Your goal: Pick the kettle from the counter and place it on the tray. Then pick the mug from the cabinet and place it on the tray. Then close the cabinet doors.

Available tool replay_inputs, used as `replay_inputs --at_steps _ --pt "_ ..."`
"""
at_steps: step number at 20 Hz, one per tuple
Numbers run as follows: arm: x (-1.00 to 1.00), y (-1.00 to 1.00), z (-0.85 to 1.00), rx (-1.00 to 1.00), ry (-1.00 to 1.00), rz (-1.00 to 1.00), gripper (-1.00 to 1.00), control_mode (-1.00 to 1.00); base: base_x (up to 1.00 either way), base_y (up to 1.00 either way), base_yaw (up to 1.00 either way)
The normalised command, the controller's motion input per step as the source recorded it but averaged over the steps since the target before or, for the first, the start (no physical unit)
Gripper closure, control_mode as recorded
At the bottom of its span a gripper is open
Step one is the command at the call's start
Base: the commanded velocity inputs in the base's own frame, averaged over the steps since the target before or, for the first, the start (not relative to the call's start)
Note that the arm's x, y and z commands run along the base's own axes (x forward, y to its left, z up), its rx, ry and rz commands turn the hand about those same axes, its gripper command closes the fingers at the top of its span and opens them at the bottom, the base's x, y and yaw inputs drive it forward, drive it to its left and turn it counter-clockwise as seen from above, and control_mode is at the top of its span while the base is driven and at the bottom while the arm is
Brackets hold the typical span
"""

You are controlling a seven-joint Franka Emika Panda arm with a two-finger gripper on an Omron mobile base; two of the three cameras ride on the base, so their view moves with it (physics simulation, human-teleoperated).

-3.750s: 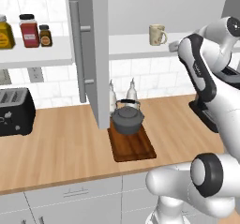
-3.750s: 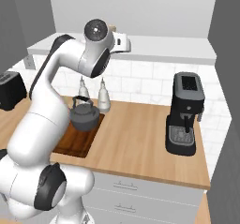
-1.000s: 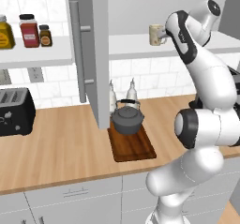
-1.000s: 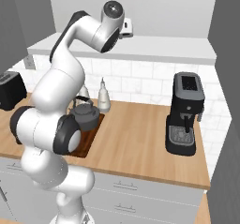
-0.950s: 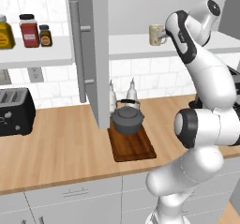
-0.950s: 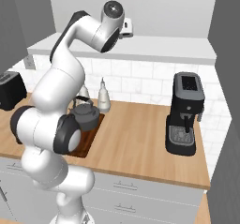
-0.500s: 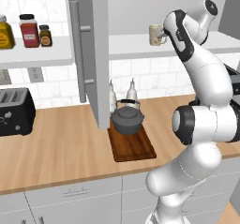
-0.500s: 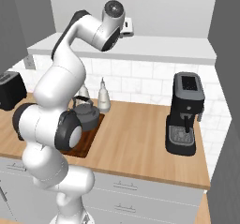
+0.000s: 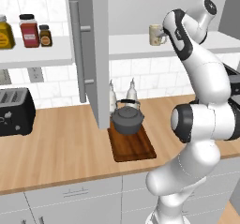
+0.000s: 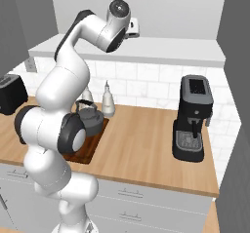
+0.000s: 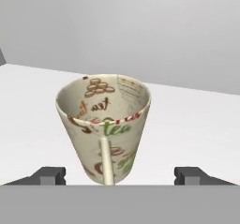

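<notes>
So: mug (image 11: 105, 127) dead ahead of gripper (image 11: 119, 174), upright on white cabinet shelf (image 11: 187, 124), handle facing me, flanked by fingers (image 11: 51, 175) spread wide, not yet gripping. Kettle (image 9: 127, 118) already on tray (image 9: 136, 148), far below tool — first step done, I judge. Left: lift mug, carry down to tray, shut cabinet doors (image 9: 96, 54). Open door hangs off to one side of tool; white bottles (image 10: 108, 100) behind kettle, coffee machine (image 10: 194, 120) well clear.

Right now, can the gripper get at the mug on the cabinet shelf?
Probably yes. The gripper is already at the mug, one fingertip on each side with gaps left, and nothing else stands on the shelf near it.
</notes>
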Motion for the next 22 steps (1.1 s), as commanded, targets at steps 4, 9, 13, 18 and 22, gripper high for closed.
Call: replay_inputs --at_steps 4,9,13,18,22 --pt "0.0 0.0 0.0 0.0 0.0 0.0 1.0 -1.0 0.0 0.0 0.0" --pt "0.0 0.0 0.0 0.0 0.0 0.0 1.0 -1.0 0.0 0.0 0.0" --pt "0.0 0.0 0.0 0.0 0.0 0.0 1.0 -1.0 0.0 0.0 0.0" --pt "-0.26 0.0 0.0 0.0 -0.03 0.0 1.0 -1.0 0.0 0.0 0.0" --pt "-0.61 0.0 0.0 0.0 -0.1 0.0 1.0 -1.0 0.0 0.0 0.0"
